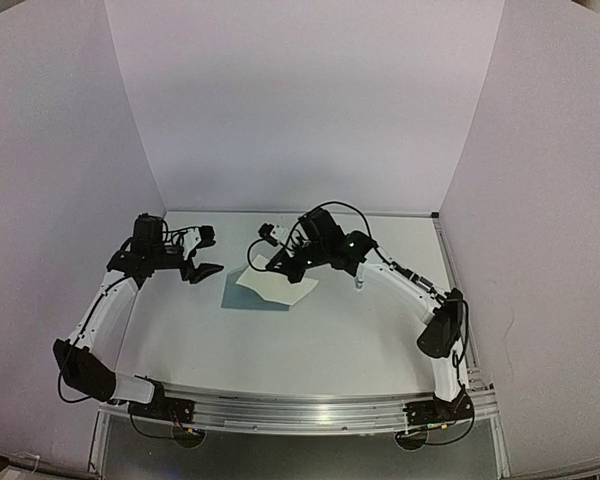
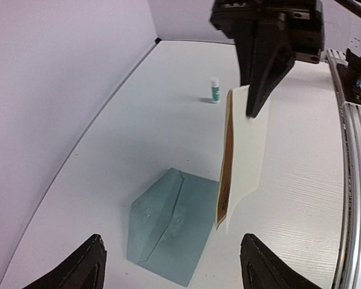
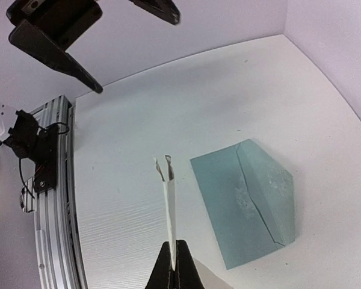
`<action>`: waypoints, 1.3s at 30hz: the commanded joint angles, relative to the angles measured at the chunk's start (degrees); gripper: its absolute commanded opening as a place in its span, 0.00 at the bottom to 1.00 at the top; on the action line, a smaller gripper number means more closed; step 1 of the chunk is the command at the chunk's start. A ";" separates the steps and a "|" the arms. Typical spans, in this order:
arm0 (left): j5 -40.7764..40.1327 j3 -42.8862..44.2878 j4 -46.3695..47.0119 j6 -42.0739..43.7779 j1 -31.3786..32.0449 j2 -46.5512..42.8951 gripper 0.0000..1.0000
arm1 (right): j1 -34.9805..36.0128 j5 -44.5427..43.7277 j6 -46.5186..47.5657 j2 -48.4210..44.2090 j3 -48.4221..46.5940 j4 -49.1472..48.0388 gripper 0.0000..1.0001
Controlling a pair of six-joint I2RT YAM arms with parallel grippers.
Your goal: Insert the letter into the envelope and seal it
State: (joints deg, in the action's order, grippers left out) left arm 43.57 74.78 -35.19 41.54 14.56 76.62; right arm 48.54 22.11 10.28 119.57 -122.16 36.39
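Observation:
The teal envelope (image 1: 242, 293) lies flat on the white table, its flap (image 2: 153, 208) folded out open; it also shows as the envelope (image 3: 246, 198) in the right wrist view. My right gripper (image 1: 292, 262) is shut on the top edge of the folded letter (image 2: 243, 156). The letter hangs upright, its lower corner just above the envelope's right edge. From the right wrist I see the letter (image 3: 170, 205) edge-on, two layers pinched between the fingertips (image 3: 182, 272). My left gripper (image 2: 174, 271) hovers open to the envelope's left, holding nothing.
A small white bottle with a green label (image 2: 215, 90) stands on the table beyond the letter. The aluminium rail (image 2: 349, 180) runs along the near table edge. White walls enclose the left, back and right sides.

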 commanded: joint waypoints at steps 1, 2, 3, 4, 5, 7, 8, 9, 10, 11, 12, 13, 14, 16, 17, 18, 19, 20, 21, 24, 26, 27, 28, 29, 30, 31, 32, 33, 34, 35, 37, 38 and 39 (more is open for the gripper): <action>0.48 0.08 8.68 -10.27 -1.39 -3.97 0.77 | -0.12 -7.61 -10.99 -6.71 1.73 -9.65 0.00; 1.67 -1.00 10.46 -12.92 -1.39 -4.76 0.77 | -0.09 -8.50 -14.08 -7.27 1.99 -11.80 0.00; 3.10 -2.10 12.19 -15.50 -1.40 -5.53 0.77 | -0.05 -9.51 -17.11 -7.84 2.23 -14.06 0.00; 5.01 -4.07 14.56 -17.34 -1.39 -7.00 0.77 | -0.09 -10.76 -19.73 -8.58 2.53 -16.36 0.00; 6.96 -6.63 17.06 -19.04 -1.39 -8.76 0.78 | -0.12 -12.06 -22.66 -9.32 3.02 -18.57 0.00; 10.89 -12.26 22.63 -20.18 -1.35 -12.24 0.80 | -0.06 -13.02 -27.56 -10.72 4.19 -23.40 0.00; 12.48 -15.58 26.62 -20.42 -1.24 -14.28 0.81 | -0.09 -12.50 -29.85 -11.28 4.71 -25.21 0.00; 12.79 -18.50 30.90 -21.24 -0.93 -15.76 0.82 | -0.09 -11.37 -31.87 -11.72 5.02 -27.25 0.00; 12.19 -20.59 35.15 -22.36 -0.54 -16.65 0.83 | -0.08 -10.05 -33.39 -11.97 5.09 -29.25 0.00; 11.17 -21.64 38.59 -23.65 -0.20 -16.91 0.83 | -0.06 -8.65 -34.57 -12.00 4.87 -30.90 0.00; 10.55 -22.04 40.19 -24.99 -0.04 -16.75 0.84 | -0.06 -7.02 -36.04 -11.91 4.37 -31.92 0.00; 9.91 -22.07 41.95 -26.43 0.12 -16.27 0.84 | 0.00 -5.56 -37.50 -11.79 3.95 -32.79 0.00; 9.24 -21.98 44.09 -28.08 0.27 -15.61 0.84 | 0.10 -4.23 -38.85 -11.65 3.67 -33.71 0.00; 8.05 -21.93 49.72 -31.62 0.53 -14.24 0.84 | 0.44 -2.09 -40.86 -11.35 3.51 -36.16 0.00; 7.93 -21.86 52.64 -33.03 0.79 -13.62 0.84 | 0.74 -1.36 -41.32 -11.21 3.53 -37.72 0.00; 8.07 -21.65 54.73 -34.47 1.22 -13.03 0.85 | 1.02 -0.70 -41.70 -11.13 3.66 -39.14 0.00; 8.38 -21.26 56.04 -35.92 1.77 -12.45 0.85 | 1.28 -0.27 -42.26 -11.11 3.82 -40.43 0.00; 8.78 -20.68 56.27 -36.30 2.57 -11.93 0.85 | 1.36 -0.03 -42.99 -10.98 3.85 -41.58 0.00; 9.25 -20.13 56.44 -36.62 3.35 -11.43 0.85 | 1.43 0.20 -43.69 -10.84 3.86 -42.70 0.00; 11.79 -19.91 56.41 -37.31 4.39 -10.61 0.83 | 1.59 0.70 -44.42 -10.46 3.45 -44.50 0.00; 12.19 -19.87 56.14 -37.62 4.44 -10.26 0.79 | 1.58 0.54 -44.58 -10.41 3.52 -44.86 0.00; 12.16 -19.77 56.25 -37.53 4.47 -10.17 0.76 | 1.60 0.44 -44.72 -10.41 3.73 -44.91 0.00; 12.22 -19.63 56.79 -37.61 4.48 -10.07 0.73 | 1.57 0.37 -44.79 -10.41 3.96 -44.91 0.00; 12.43 -19.35 57.76 -38.11 4.49 -9.84 0.70 | 1.58 0.20 -44.76 -10.41 4.33 -44.91 0.00; 12.66 -19.02 58.78 -38.74 4.51 -9.57 0.66 | 1.61 -0.01 -44.68 -10.41 4.78 -44.91 0.00; 12.72 -18.62 59.26 -39.19 4.53 -9.35 0.61 | 1.60 -0.17 -44.51 -10.41 5.13 -44.94 0.00; 12.75 -18.21 59.63 -39.60 4.56 -9.14 0.56 | 1.58 -0.33 -44.32 -10.41 5.45 -44.97 0.00; 12.83 -17.84 59.86 -39.91 4.60 -8.97 0.50 | 1.58 -0.44 -44.16 -10.41 5.72 -44.99 0.00; 13.01 -17.54 59.89 -40.04 4.64 -8.86 0.45 | 1.59 -0.50 -44.05 -10.41 5.88 -45.01 0.00; 13.22 -17.40 59.91 -40.11 4.63 -8.77 0.39 | 1.62 -0.61 -43.92 -10.41 6.02 -45.05 0.00; 13.84 -17.20 59.89 -40.52 4.61 -8.54 0.30 | 1.61 -0.80 -43.66 -10.41 6.20 -45.09 0.00; 14.28 -17.01 59.90 -40.65 4.63 -8.40 0.25 | 1.59 -0.91 -43.51 -10.41 6.30 -45.11 0.00; 14.72 -16.80 59.92 -40.74 4.64 -8.27 0.21 | 1.56 -1.03 -43.36 -10.41 6.40 -45.12 0.00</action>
State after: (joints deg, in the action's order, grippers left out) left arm 55.81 54.46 22.05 2.39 19.07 67.78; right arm 50.13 21.51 -33.47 109.28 -116.07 -6.48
